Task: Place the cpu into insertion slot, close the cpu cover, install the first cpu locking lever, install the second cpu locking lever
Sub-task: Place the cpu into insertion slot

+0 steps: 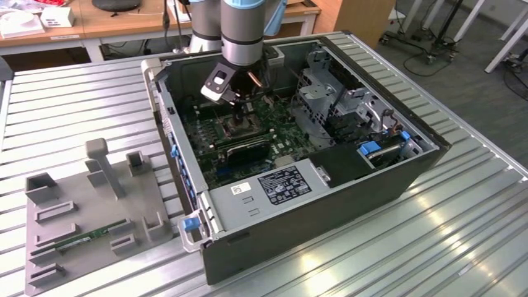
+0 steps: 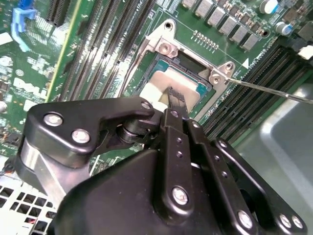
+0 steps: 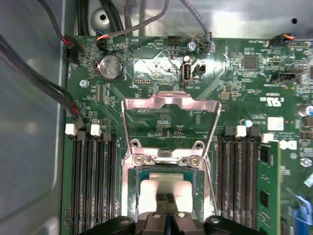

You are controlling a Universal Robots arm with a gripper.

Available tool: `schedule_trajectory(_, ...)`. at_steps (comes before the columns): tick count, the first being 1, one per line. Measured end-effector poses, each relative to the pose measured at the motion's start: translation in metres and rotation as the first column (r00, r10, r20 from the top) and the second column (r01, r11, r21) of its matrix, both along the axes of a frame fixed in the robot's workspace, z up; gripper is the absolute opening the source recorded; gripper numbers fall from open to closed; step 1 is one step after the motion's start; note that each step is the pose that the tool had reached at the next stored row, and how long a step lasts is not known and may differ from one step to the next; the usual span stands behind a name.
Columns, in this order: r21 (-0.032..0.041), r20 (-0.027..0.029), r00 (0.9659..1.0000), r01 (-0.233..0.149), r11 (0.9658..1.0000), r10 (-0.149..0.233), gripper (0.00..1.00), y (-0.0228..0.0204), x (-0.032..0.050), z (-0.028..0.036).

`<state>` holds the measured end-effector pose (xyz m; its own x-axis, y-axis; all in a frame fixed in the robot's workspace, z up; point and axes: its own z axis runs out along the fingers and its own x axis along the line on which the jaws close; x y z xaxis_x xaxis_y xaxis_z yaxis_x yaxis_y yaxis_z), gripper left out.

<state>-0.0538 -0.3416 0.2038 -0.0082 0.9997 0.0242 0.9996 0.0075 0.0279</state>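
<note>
now the cpu (image 3: 152, 188) lies in the insertion slot (image 3: 129, 182); i judge it light, stiff, fragile, best held by edges. the gripper (image 3: 166, 198) hangs clenched, empty, above it.

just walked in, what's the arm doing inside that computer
A robot arm reaches down into an open computer case lying on a slatted metal table. Its hand, fingers together, is right over the cpu, which lies in the insertion slot on the green motherboard. The cpu cover is swung open, back from the socket, so it is not yet closed.
</note>
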Motion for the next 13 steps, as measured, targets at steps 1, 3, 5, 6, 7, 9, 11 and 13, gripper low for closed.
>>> schedule_trajectory(1, 0.0004, 0.0002, 1.0, 0.0, 1.0, 0.0, 0.11, 0.0001, 0.0, 0.0017)
schedule_trajectory(3, 0.0, 0.0, 1.0, 0.0, 1.0, 0.0, 0.11, 0.0, 0.0, 0.0052)
schedule_trajectory(5, 0.0, 0.0001, 1.0, 0.0, 1.0, 0.0, 0.11, 0.0, 0.0, 0.0092)
schedule_trajectory(6, 0.0, 0.0001, 1.0, 0.0, 1.0, 0.0, 0.11, 0.0, 0.0, 0.012)
schedule_trajectory(7, 0.0, 0.0, 1.0, 0.0, 1.0, 0.0, 0.11, 0.0, 0.0, 0.0149)
schedule_trajectory(9, 0.0, 0.0, 1.0, 0.0, 1.0, 0.0, 0.11, 0.0, 0.0, 0.022)
schedule_trajectory(11, 0.0001, 0.0001, 1.0, 0.0, 1.0, 0.0, 0.11, 0.0, 0.0, 0.0283)
schedule_trajectory(13, 0.0, 0.0001, 1.0, 0.0, 1.0, 0.0, 0.11, 0.0, 0.0, 0.0347)
